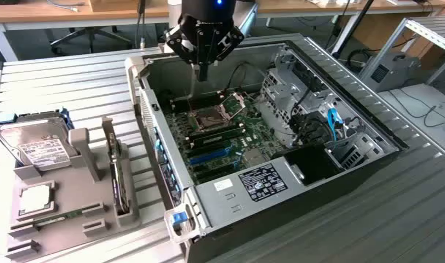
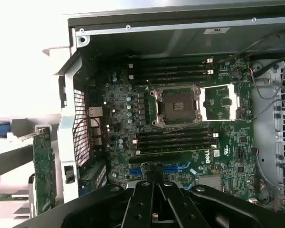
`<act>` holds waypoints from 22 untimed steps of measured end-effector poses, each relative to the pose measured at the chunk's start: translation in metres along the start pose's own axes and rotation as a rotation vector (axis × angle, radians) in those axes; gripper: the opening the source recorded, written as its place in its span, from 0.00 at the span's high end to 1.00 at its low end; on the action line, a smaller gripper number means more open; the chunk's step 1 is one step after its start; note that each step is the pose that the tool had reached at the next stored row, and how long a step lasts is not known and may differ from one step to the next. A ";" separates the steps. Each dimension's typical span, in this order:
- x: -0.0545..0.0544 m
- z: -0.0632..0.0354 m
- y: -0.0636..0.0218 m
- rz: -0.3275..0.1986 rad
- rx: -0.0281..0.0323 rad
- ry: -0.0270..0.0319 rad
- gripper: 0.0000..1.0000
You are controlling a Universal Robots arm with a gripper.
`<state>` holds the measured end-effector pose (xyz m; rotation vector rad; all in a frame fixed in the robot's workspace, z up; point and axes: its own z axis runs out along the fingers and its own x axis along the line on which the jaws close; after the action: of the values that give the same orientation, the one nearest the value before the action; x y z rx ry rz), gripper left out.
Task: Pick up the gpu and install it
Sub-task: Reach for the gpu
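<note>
The gpu (image 1: pixel 118 178) stands on edge in a slot of the grey holder (image 1: pixel 76 181) at the exterior view's left, outside the computer case. In the wrist view the gpu (image 2: pixel 43 171) shows as a green card beside the case's back panel. My gripper (image 1: pixel 201 75) hangs over the far end of the open case (image 1: pixel 369 131), above the motherboard (image 1: pixel 233 129), well apart from the gpu. Its fingers are shut together with nothing between them. In the wrist view the gripper (image 2: pixel 157 177) points down over the blue expansion slots (image 2: pixel 176 167).
A silver hard drive (image 1: pixel 38 147), a processor (image 1: pixel 34 198) and a memory stick (image 1: pixel 60 217) also sit in the grey holder. Inside the case are the processor socket (image 1: pixel 207 118), drive cages (image 1: pixel 288 87) and cables (image 1: pixel 332 123). The case walls rise around the motherboard.
</note>
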<state>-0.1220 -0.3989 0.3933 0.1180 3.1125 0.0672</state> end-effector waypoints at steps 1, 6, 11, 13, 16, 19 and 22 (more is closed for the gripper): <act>0.000 0.0000 0.0000 0.000 0.0000 0.0000 0.89; 0.004 -0.0001 -0.0003 0.000 0.0000 0.0000 0.89; 0.010 -0.0003 -0.0008 0.000 -0.0001 -0.0001 0.89; 0.011 -0.0003 -0.0008 0.000 0.0000 -0.0001 0.89; 0.013 -0.0004 -0.0010 0.000 -0.0001 -0.0001 0.89; 0.015 -0.0004 -0.0011 0.000 0.0000 0.0000 0.89; 0.017 -0.0005 -0.0012 0.000 0.0000 0.0000 0.89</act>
<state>-0.1386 -0.3989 0.3933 0.1180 3.1124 0.0673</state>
